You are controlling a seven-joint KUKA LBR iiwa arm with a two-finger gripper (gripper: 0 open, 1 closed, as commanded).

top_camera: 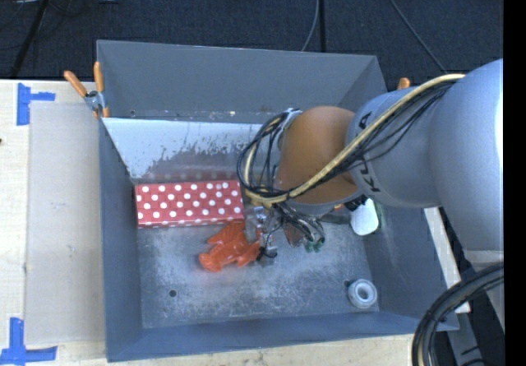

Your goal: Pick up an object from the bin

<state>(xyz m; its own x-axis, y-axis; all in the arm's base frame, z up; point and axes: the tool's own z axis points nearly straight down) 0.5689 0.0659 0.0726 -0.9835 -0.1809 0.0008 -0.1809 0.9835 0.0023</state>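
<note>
My gripper (265,246) hangs low in the middle of the bin, below the orange wrist cover, its fingertips at the right end of an orange-red crumpled soft thing (223,248) on the bin floor. Whether the fingers grip it is hidden by the wrist and cables. Just behind it, against the back slope, lies a flat red box with white polka dots (189,202).
A white bottle-like thing (364,217) pokes out from under the arm at the right. A small roll of grey tape (361,293) lies near the front right corner. A small green bit (312,246) sits beside the gripper. The arm covers the bin's right side.
</note>
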